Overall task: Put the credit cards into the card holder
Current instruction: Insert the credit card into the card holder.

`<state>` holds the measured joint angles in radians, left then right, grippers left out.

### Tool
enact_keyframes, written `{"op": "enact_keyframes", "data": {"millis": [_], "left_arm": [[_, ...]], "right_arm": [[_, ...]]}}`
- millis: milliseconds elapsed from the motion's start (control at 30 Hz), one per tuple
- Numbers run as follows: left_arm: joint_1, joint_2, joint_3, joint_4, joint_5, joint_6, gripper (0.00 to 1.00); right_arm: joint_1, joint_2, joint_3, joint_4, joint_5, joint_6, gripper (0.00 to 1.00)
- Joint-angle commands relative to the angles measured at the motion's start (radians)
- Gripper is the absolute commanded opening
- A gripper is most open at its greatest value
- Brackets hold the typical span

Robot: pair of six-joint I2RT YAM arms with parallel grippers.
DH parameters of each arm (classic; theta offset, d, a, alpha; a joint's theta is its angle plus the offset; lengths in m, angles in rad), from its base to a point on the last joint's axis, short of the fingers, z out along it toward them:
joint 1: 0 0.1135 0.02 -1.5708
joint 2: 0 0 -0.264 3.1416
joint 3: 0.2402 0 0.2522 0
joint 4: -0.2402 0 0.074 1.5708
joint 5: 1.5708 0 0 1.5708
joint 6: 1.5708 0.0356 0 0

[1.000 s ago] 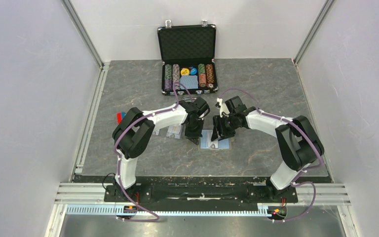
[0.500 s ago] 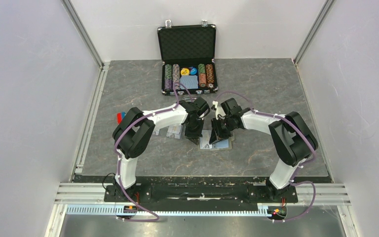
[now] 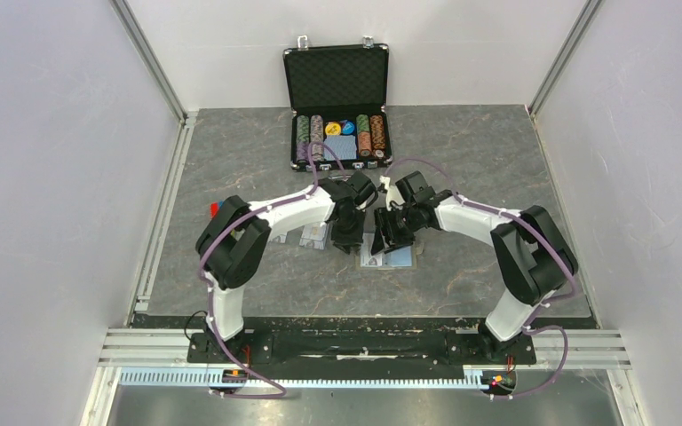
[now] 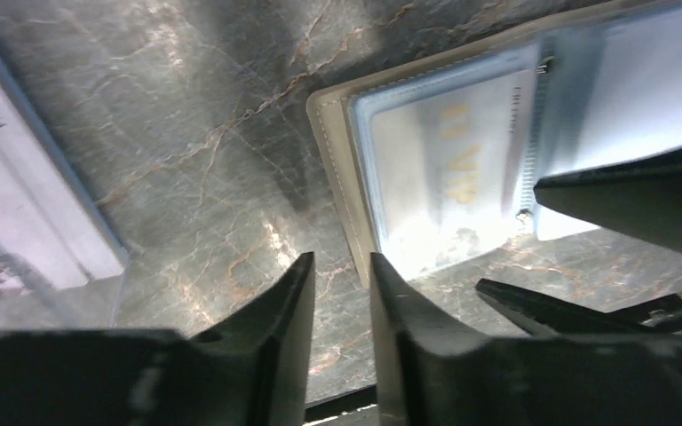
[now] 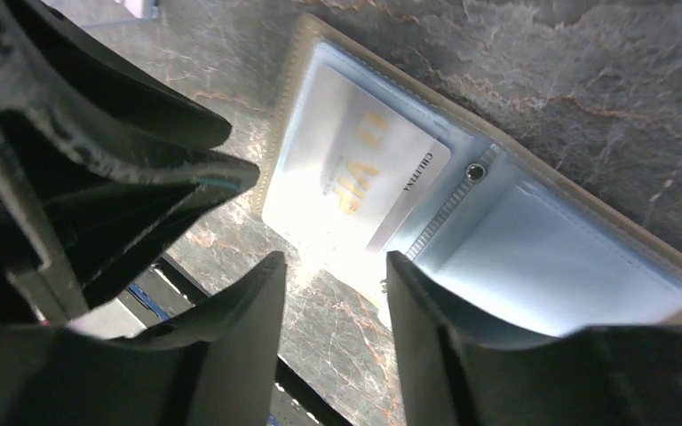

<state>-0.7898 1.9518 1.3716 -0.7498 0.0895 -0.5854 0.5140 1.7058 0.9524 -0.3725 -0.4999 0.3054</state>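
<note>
Open holder [image 3: 391, 256] flat at the middle of the worktop [image 3: 497, 160], blue lining up, taupe rim showing along its left edge. Broad bare stone to the right and on the near side. Tighter on the left, with clear sleeves [image 3: 313, 236] just beside the left arm. Left fingers [image 3: 348, 241] at the holder's left edge and right fingers [image 3: 389, 236] over its far part, the two wrists close side by side.

From above, both finger gaps hidden under the wrists. In the left wrist view, left fingers [image 4: 300, 284] narrowly parted, nothing between them, tips over bare stone just off the holder's rim [image 4: 330, 169]. In the right wrist view, right fingers [image 5: 262, 288] moderately apart, empty, above the holder's edge.

One card [image 5: 355, 173], gold lettering up, in the holder's left half inside the blue border; under the film or on top of it, cannot tell. Right half plain blue. A white piece [image 4: 18, 204] with a blue edge far left in the left wrist view; card or not, cannot tell.

Each arm's dark fingers crowding the other's wrist view. Open black chip case [image 3: 337, 84] at the far edge, well apart. Small red and blue bit [image 3: 216, 209] left of the left arm.
</note>
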Motion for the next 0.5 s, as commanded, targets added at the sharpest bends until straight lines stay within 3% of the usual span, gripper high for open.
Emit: {"op": "enact_keyframes", "data": {"millis": [0,200,467], "left_arm": [[-0.006,-0.145,0.048,0.015,-0.064,0.021,0.41],[-0.005,-0.288,0.030,0.094,-0.060,0.029,0.62],[0.066,-0.497,-0.188,0.383,0.089,-0.085,0.71]], "right_arm": [[-0.004,-0.077,0.068,-0.028,0.046,-0.038,0.53],[-0.022,-0.147,0.074,-0.016,0.046,-0.057,0.69],[-0.100,-0.218,0.027,0.076,-0.059,-0.004,0.84]]}}
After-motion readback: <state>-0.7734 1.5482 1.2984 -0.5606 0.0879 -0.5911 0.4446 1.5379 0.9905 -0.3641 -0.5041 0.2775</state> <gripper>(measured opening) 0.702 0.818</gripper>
